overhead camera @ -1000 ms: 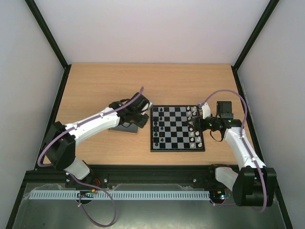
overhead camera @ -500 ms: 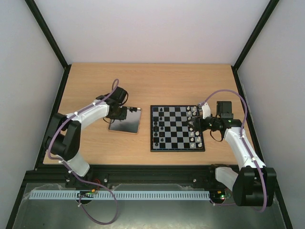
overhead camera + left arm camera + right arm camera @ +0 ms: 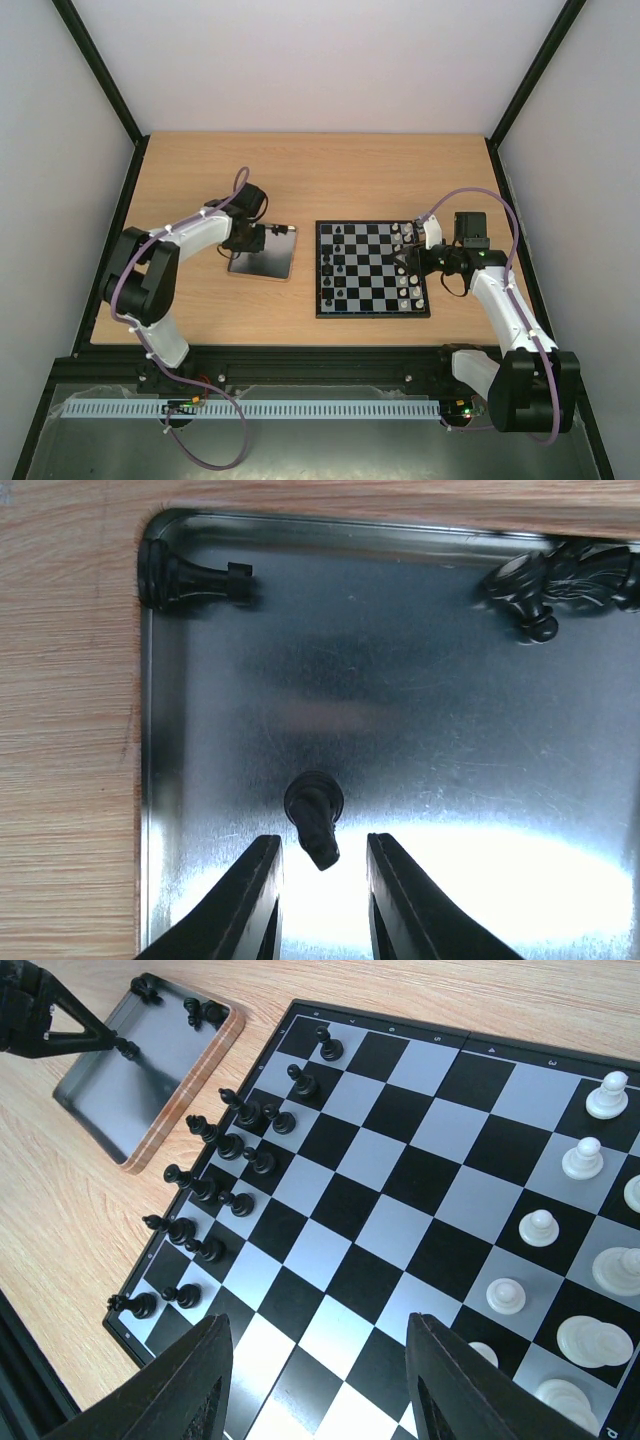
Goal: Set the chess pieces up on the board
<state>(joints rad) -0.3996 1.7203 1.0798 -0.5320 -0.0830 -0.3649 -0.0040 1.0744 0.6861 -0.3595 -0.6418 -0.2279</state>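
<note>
Left claw [image 3: 322, 845] is released, straddling a black chess piece [image 3: 314, 815] in the metal tray [image 3: 420, 680]. Right claw [image 3: 318, 1322] is released above the board [image 3: 400, 1230]; chess pieces [image 3: 230, 1145] are lined on its left files. Border marks [image 3: 490, 1050] partly readable. Wood-grain worktop [image 3: 350, 170], white walls [image 3: 320, 60].

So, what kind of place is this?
Probably a robot test cell in a lab: a wooden table boxed in by plain white panels, the left arm and right arm bolted at its near edge, and a chessboard.

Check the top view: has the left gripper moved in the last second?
Yes. The left gripper drew back leftward from the black-and-grey chequered chessboard, across the shiny grey metal tray.
</note>
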